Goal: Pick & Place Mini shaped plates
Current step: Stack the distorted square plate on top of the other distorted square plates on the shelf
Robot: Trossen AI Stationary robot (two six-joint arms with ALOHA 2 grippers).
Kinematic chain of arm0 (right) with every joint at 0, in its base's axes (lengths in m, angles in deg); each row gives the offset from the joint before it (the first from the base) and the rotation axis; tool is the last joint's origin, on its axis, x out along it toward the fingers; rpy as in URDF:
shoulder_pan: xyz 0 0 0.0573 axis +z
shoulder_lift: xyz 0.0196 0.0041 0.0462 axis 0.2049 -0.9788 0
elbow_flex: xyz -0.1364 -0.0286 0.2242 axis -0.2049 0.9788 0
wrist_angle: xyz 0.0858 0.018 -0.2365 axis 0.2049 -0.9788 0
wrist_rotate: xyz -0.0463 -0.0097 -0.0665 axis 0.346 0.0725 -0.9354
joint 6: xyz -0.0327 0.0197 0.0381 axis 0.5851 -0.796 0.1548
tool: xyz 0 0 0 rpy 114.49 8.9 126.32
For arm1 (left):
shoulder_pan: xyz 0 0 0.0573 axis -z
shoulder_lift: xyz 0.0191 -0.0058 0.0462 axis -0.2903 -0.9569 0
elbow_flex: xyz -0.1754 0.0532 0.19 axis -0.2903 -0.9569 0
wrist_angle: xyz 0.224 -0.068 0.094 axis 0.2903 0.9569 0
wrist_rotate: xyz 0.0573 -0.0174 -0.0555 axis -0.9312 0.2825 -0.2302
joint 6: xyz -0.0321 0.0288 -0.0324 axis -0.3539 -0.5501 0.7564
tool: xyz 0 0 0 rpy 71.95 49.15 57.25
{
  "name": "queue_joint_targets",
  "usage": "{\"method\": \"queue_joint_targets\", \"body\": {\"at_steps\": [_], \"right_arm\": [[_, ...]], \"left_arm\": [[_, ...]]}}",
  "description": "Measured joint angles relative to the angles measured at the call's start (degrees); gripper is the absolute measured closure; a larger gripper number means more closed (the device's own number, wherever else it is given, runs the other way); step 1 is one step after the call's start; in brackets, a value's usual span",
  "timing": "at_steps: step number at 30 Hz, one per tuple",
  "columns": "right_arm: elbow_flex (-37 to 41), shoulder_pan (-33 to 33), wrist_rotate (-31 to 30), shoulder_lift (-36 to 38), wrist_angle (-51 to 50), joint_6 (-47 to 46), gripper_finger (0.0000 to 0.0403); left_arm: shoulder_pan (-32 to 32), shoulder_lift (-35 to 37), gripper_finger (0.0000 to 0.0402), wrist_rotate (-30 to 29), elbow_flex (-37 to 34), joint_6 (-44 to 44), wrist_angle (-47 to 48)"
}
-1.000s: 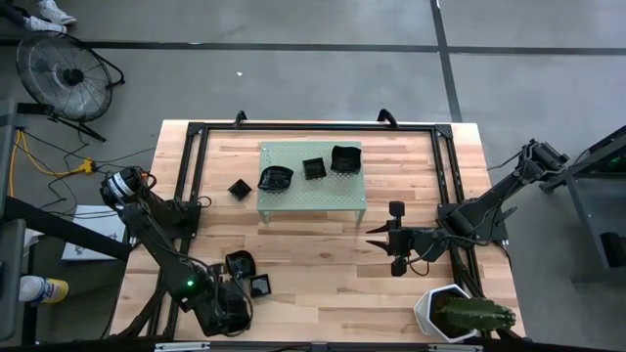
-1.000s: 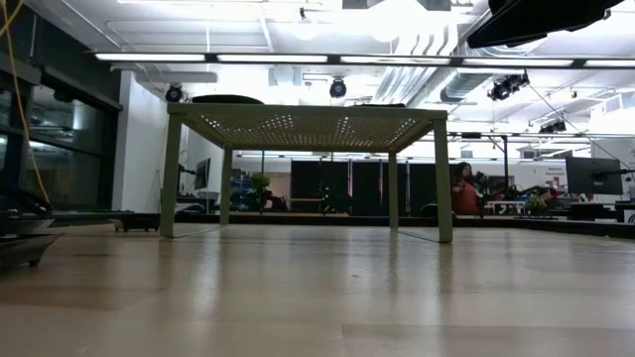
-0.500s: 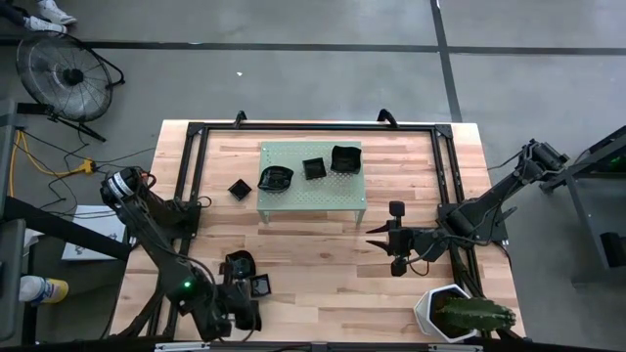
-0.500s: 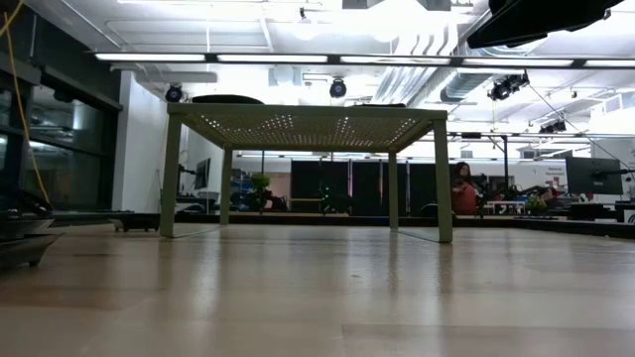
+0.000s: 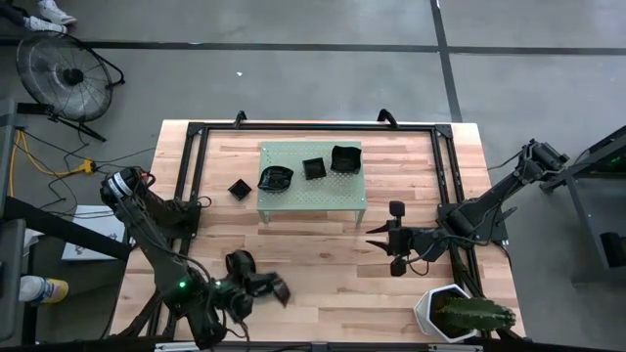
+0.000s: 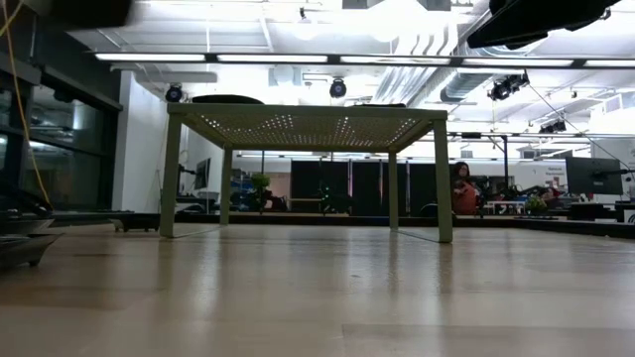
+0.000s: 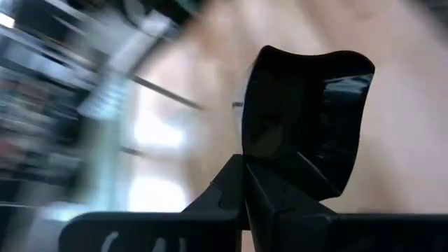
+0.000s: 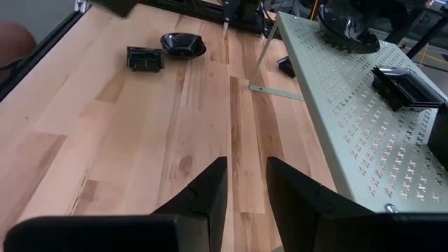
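Gripping a black plate (image 7: 308, 115) in closed jaws, the left gripper (image 5: 262, 286) hangs at seven o'clock over the worktop (image 5: 323, 284), presumably heading for the green stand (image 5: 313, 196). At four o'clock the right gripper (image 5: 383, 242) waits, jaws parted, empty.

Seven black plates (image 5: 276, 178), one pot (image 5: 442, 309)

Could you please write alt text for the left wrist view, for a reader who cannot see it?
The left gripper is shut on the rim of a small glossy black plate, holding it up over the wooden table. The surroundings are streaked by motion blur.
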State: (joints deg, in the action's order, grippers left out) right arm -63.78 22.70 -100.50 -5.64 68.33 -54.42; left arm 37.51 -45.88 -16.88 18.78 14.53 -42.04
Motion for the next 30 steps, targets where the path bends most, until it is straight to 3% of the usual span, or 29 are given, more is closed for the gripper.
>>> {"method": "queue_joint_targets", "body": {"at_steps": [6,13,22,30], "right_arm": [[0.00,-0.02,0.85,-0.49,3.16,1.40,0.0308],[0.00,-0.04,-3.22,-5.76,14.90,10.14,0.0308],[0.00,-0.05,-18.66,-18.16,40.65,27.57,0.0309],[-0.04,-2.61,-20.28,-28.30,65.01,30.22,0.0308]], "left_arm": [[-0.70,0.00,0.0401,-19.14,0.20,-16.97,-2.37],[-5.08,0.00,0.0401,-33.54,0.20,-30.35,-11.62],[-13.91,0.00,0.0401,-34.27,0.20,-36.80,-19.84],[-21.13,0.00,0.0401,-34.24,0.20,-36.23,-24.75]]}}
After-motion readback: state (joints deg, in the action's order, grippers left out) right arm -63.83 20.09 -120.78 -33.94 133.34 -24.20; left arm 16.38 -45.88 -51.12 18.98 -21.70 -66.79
